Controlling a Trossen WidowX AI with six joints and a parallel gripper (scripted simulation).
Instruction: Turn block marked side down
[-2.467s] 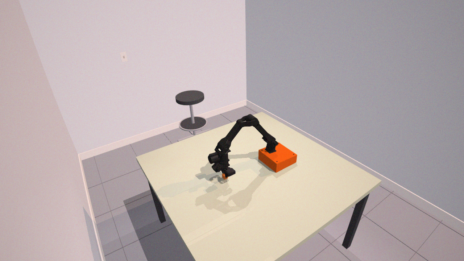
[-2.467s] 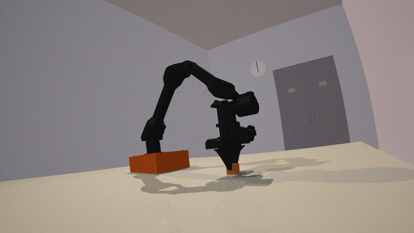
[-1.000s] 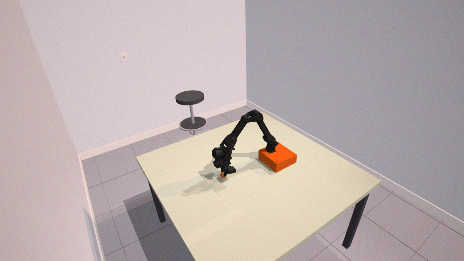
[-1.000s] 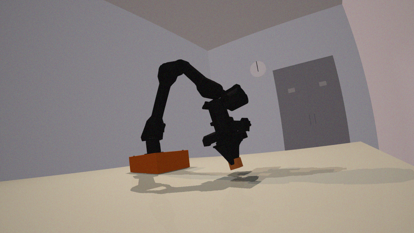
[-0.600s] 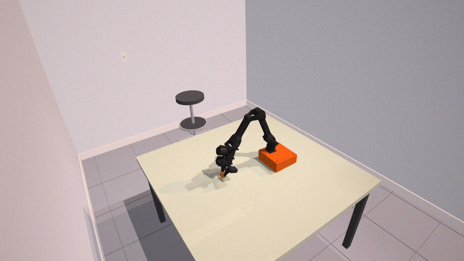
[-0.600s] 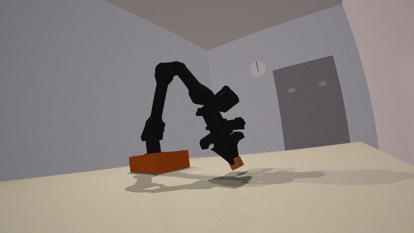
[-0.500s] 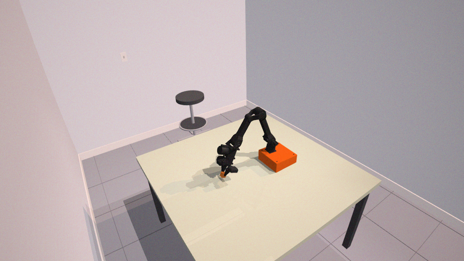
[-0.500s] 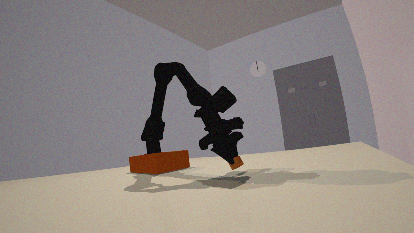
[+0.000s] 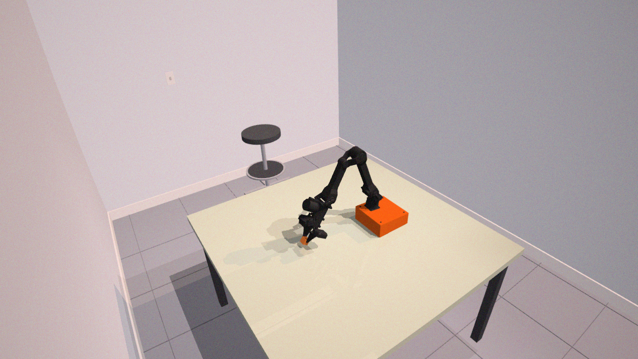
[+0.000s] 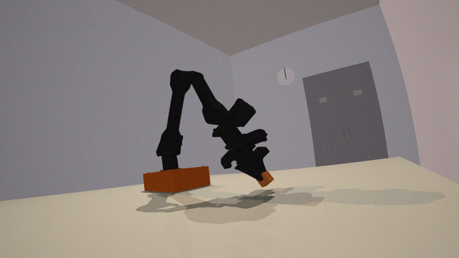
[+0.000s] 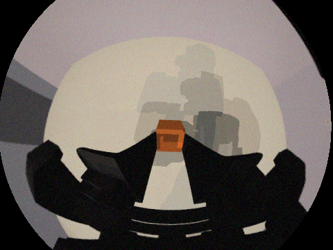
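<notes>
The robot arm (image 9: 341,178) (image 10: 174,109) is all black, with thick angular joints and more slender links. Its jaws (image 9: 306,237) (image 10: 263,178) are black also, and each finger becomes narrow toward the tip.

Seemingly smooth, matt pale tabletop (image 9: 365,285) (image 10: 224,237) (image 11: 100,87).

The base (image 9: 392,218) (image 10: 192,179) stands on the table (image 9: 401,285) (image 10: 160,230) (image 11: 94,94) (stool (image 9: 260,132) beyond).

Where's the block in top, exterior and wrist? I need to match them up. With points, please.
Top: block (image 9: 304,241) (image 10: 265,179) (image 11: 170,135) just left of and below centre.
Exterior: right of centre, lower half.
Wrist: near centre, between the fingers.
Shared landmark: the pale tabletop (image 9: 379,285) (image 10: 224,237) (image 11: 97,94).
</notes>
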